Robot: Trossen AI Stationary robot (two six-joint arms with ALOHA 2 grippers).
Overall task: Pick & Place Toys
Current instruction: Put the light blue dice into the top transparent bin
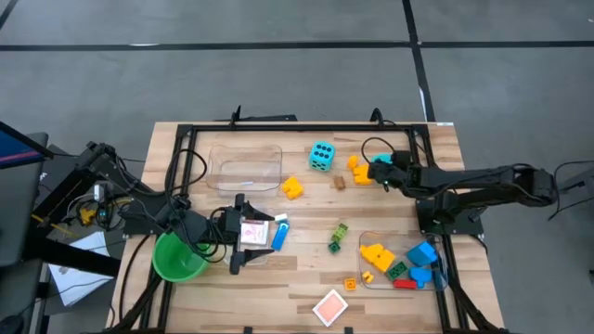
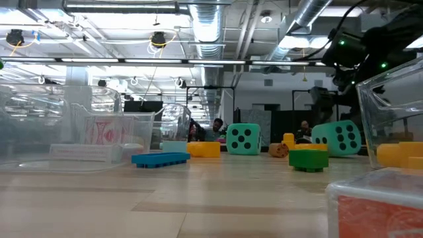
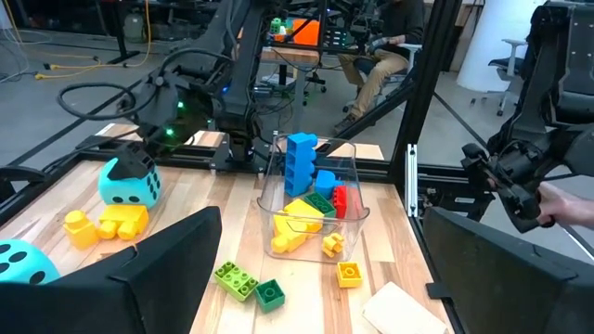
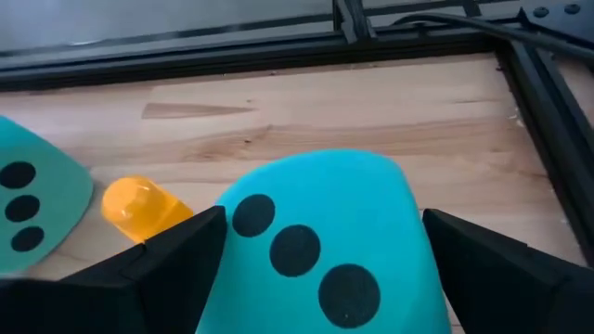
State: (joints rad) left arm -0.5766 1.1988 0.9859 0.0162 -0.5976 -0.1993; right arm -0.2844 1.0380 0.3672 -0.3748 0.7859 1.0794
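Note:
Two cyan foam dice show. One (image 1: 322, 155) sits on the table at the far middle. The other (image 4: 316, 241) is between the fingers of my right gripper (image 4: 325, 218), which reaches in from the right (image 1: 382, 171) beside yellow bricks (image 1: 357, 170). My left gripper (image 3: 325, 278) hangs open with nothing between its fingers, at the left (image 1: 243, 232) above a red-and-white card (image 1: 252, 231) and a blue brick (image 1: 279, 234). More bricks fill the clear bin (image 1: 436, 269) at the near right. My right gripper pinches the die between its two fingers, by two opposite sides (image 4: 237, 232). The die fills the whole gap and reaches past the fingertips. The fingers slant down from the table's right side. Whether the die's underside rests on the table, I cannot tell.
A green cup (image 1: 178, 257) stands at the near left. An empty clear bin (image 1: 246, 167) sits at the far left. Loose on the wood lie a yellow brick (image 1: 292, 188), green bricks (image 1: 339, 237), a small orange brick (image 1: 350, 283) and a card (image 1: 330, 306) near the front edge.

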